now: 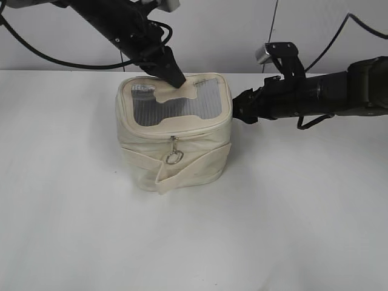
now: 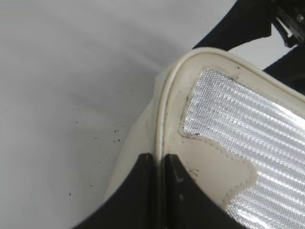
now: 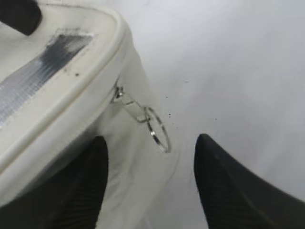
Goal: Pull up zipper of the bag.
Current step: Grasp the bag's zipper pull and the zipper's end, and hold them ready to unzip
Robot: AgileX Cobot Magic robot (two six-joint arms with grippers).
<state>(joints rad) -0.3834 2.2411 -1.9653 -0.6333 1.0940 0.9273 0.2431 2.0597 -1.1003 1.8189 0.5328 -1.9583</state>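
Bag (image 1: 174,142): small boxy cream fabric unit, standing upright on the white table (image 1: 73,230), lid facing up.
Lid: grey mesh window (image 1: 176,109) with a cream bone-shaped patch (image 1: 173,94) across its rear half.
Zipper (image 1: 182,134): cream track running round the bag just under the lid rim. One silver ring pull (image 1: 174,157) hangs down the bag's front face, just below the track. A second ring pull (image 3: 157,128) hangs at the bag's right corner, seen in the right wrist view, clear of both fingers.
Strap (image 1: 182,170): wide cream band wrapped round the lower body of the bag, with a loose end folded at the front.
Left gripper (image 1: 177,80): reaches down from above the bag's rear left; tip rests on the lid at the rear rim, beside the bone patch. In the left wrist view the fingers (image 2: 138,191) stand almost together, one on each side of the raised rim piping; cannot tell if they pinch it.
Right gripper (image 3: 150,162): lies level to the right of the bag, tip at its right side. Fingers apart, straddling the corner of the bag below the second ring pull; nothing held.
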